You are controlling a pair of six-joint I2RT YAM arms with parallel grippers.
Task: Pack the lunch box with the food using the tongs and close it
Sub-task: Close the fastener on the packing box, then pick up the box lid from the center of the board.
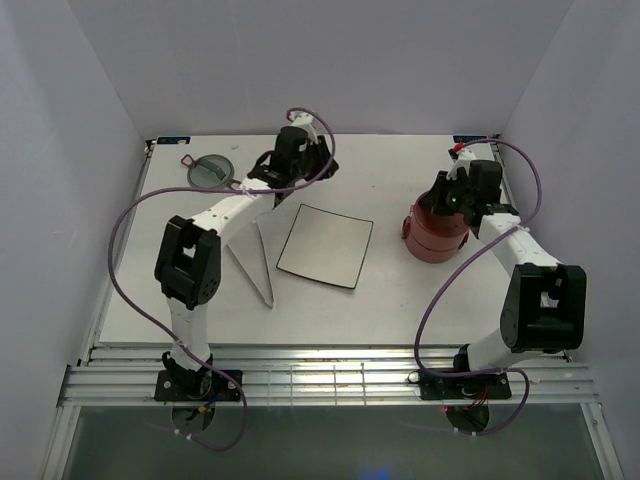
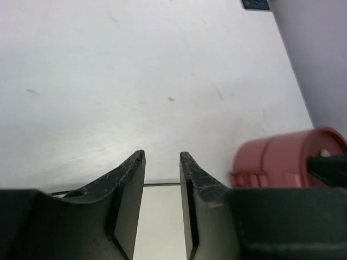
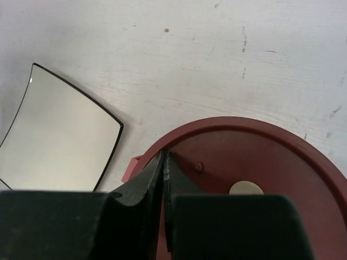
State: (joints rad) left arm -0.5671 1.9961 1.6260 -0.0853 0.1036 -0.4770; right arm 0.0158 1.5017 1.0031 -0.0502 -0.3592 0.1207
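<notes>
Lunch box (image 1: 437,232) red and stacked, capped with a flat red disc (image 3: 260,162), on the right half of the desk (image 1: 390,170), near the right wall (image 1: 570,100) yet short of the desk's edge. Right fingers (image 3: 164,154) clenched, tips together at the inner rim of that disc on its left side, nothing seen between them. Pale round spot (image 3: 246,188) on the disc just right of those fingers. Tongs (image 1: 255,268) flat on the desk left of centre, point toward the near edge, legs spread toward the far side, just beside the plate (image 1: 325,245) without touching it. Left fingers (image 2: 162,157) released, a clear gap between them with nothing in it, over bare desk just beyond the plate's far edge. Tongs on the desk to the near side of them, untouched; lunch box off to their right. Grey-green lid (image 1: 212,170) toward the far left corner. Bare desk between plate and lunch box and along the far edge. Blue label (image 2: 255,4) at the far edge, too small to read.
</notes>
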